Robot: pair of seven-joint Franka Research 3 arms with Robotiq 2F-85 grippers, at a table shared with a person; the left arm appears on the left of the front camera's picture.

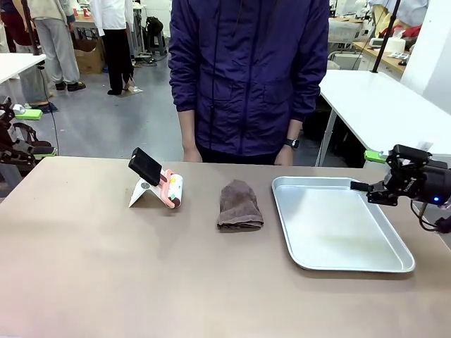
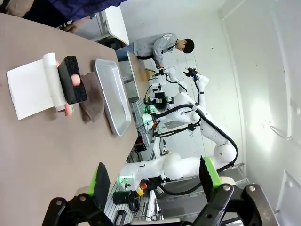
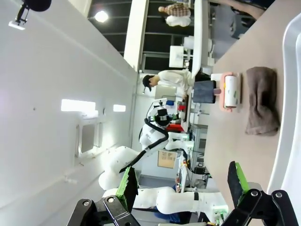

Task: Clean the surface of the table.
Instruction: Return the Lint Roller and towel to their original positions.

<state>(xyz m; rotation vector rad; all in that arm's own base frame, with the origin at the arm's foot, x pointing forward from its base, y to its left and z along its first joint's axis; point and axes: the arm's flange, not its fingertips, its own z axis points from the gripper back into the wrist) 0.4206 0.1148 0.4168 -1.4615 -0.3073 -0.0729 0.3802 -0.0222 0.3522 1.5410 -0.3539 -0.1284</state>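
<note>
The brown-taupe table (image 1: pixel 106 282) stretches across the front view. A folded brown cloth (image 1: pixel 239 205) lies at its middle, also seen as the cloth (image 2: pixel 91 96) and the cloth (image 3: pixel 262 101) in the wrist views. My left gripper (image 1: pixel 32 132) hovers open off the table's left edge, its jaws (image 2: pixel 155 176) holding nothing. My right gripper (image 1: pixel 368 172) hangs open at the right edge beside the tray, far from the cloth, and its own view shows the gripper (image 3: pixel 182 184) with nothing between the fingers.
A shiny metal tray (image 1: pixel 394 262) lies right of the cloth. Left of the cloth a black block sits above a loose white sheet (image 1: pixel 137 193), with a pink-and-white roll (image 1: pixel 173 190) against it. A person (image 1: pixel 246 70) stands at the far edge, hands near the table.
</note>
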